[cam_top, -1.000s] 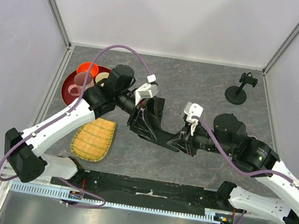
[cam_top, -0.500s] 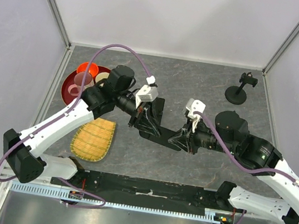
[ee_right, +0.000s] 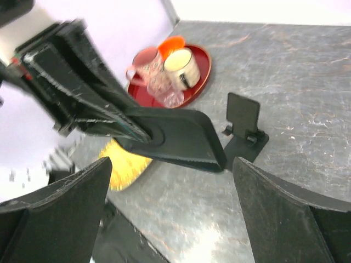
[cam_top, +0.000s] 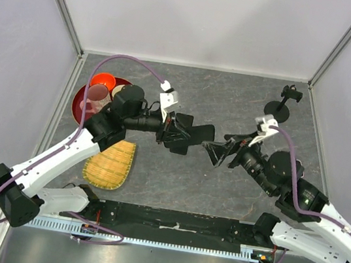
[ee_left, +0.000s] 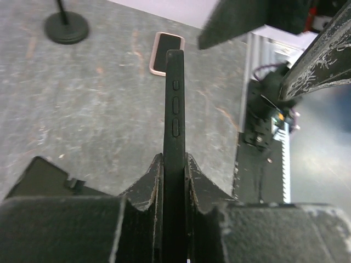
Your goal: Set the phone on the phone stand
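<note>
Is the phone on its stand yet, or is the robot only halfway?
About halfway. Done: the phone is off the table, clamped in the left end effector. In hand: it hangs in the air by the phone stand, which is empty, facing the open right end effector. Left: set it on the stand and let go.

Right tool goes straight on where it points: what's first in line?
Likely the black phone clamped in the left tool; it lies dead ahead of the open right tool. Gap is hard to judge.
</note>
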Robot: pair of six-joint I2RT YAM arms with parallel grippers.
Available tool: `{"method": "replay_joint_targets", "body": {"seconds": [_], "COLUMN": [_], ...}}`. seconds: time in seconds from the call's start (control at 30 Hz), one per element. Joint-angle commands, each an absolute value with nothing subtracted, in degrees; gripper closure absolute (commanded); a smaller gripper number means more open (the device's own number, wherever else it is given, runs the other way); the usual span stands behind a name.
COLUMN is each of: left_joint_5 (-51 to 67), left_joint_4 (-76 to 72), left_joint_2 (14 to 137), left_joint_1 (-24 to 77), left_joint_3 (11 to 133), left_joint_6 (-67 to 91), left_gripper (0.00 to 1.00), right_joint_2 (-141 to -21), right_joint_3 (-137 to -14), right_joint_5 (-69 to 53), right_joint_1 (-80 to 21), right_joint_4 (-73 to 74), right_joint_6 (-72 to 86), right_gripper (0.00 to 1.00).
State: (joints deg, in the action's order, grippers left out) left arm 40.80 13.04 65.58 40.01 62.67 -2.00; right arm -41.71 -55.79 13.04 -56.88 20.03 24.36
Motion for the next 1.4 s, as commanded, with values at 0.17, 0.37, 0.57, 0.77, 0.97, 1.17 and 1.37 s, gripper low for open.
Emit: {"method": "replay_joint_targets", "body": {"seconds": [0.17, 0.37, 0.57, 0.77, 0.97, 1.17, 1.37], "left_joint_5": [24.17, 23.21, 21.97, 21.45, 21.09, 21.62, 21.27], "left_joint_4": [-4.04, -5.09, -7.12, -7.38, -7.47, -7.65, -8.09], "left_joint_2": [58.54, 58.19, 56.51, 56.34, 56.34, 56.43, 55.99], "left_joint_1": [40.08, 40.08, 39.99, 40.08, 40.08, 40.08, 40.08], "left_joint_3": [57.13, 56.34, 54.84, 54.58, 54.49, 54.41, 54.05], "left_joint_6": [5.01, 4.92, 5.01, 5.1, 5.1, 5.1, 4.83], "left_gripper": [0.98, 0.98, 0.98, 0.98, 0.98, 0.98, 0.98], "right_joint_2": [-39.8, -48.77, -52.99, -54.49, -55.9, -57.74, -59.32], "right_joint_3": [-44.99, -47.71, -49.13, -47.12, -48.42, -49.57, -51.67], "right_joint_5": [31.2, 31.9, 32.34, 32.69, 31.73, 32.6, 34.19], "right_joint_1": [-56.95, -56.95, -56.95, -57.04, -56.95, -56.95, -57.04], "right_joint_4": [-2.72, -5.54, -7.11, -11.41, -13.36, -12.04, -9.07], "right_joint_6": [48.67, 58.7, 62.13, 66.09, 66.27, 69.08, 70.05], "right_gripper": [0.02, 0.02, 0.02, 0.02, 0.02, 0.02, 0.03]}}
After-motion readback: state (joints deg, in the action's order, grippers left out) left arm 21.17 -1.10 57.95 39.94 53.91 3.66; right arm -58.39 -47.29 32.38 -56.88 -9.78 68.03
